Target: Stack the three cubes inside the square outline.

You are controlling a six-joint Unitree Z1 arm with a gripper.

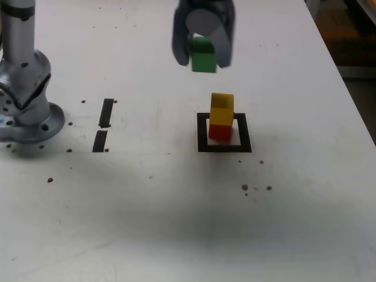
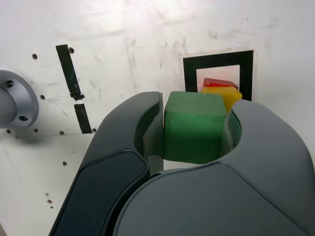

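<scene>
The yellow cube [image 1: 222, 109] sits on the red cube [image 1: 220, 132] inside the black square outline [image 1: 203, 133]. Above and slightly toward the exterior view's left of this stack, my gripper [image 1: 203, 59] is shut on the green cube [image 1: 203, 56] and holds it in the air. In the wrist view the green cube [image 2: 195, 125] is clamped between the two dark jaws, with the yellow cube [image 2: 226, 96], the red cube [image 2: 219, 82] and the square outline [image 2: 218, 58] showing just beyond it.
Two short black tape strips [image 1: 106, 112] lie on the white table at the exterior view's left of the square. The arm's silver base [image 1: 26, 94] stands at the far left. Small dark holes dot the tabletop. The table's right edge runs well to the right of the square in the exterior view.
</scene>
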